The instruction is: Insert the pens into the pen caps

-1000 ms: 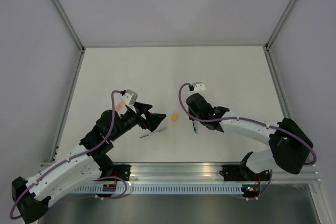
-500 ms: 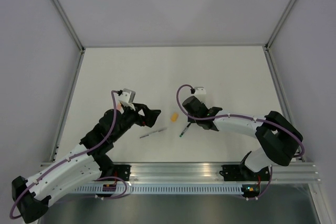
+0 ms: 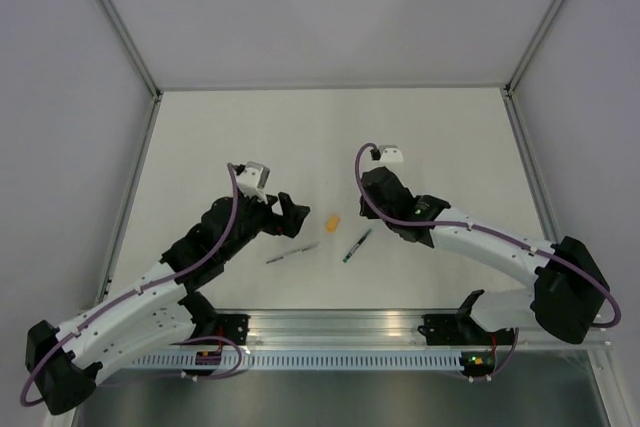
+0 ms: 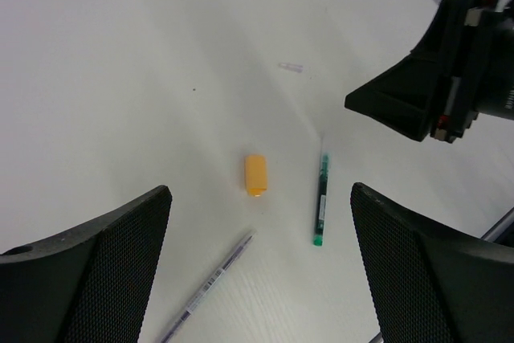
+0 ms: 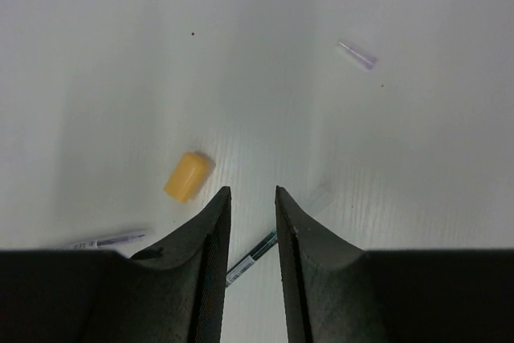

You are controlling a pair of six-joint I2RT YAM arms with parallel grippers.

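Because each pen is a light, stiff, slick little stick, it will likely roll or skid at a nudge. A pinch across mid-barrel, jaws square to its length, looks the safest hold and leaves the writing end free for a cap.

Nearest the arm bases, the thin grey-silver plastic pen lies flat and slanted on the white table. Just beyond it hovers the left gripper, spread wide and holding nothing.

Near its right lies the slim dark pen with the green end, also flat and slanted, touching nothing. The right gripper hangs over its far end. Its fingers are narrowly parted with nothing between them, and the pen shows on the table through the gap.

Between the two pens, a little farther out, sits the stubby bright orange plastic cap, on its side and apart from both. It should be light enough to skitter. I would grip it across the body with its mouth left clear.

Farthest off lies the tiny pale, almost clear cap, alone and too faint to make out from overhead.
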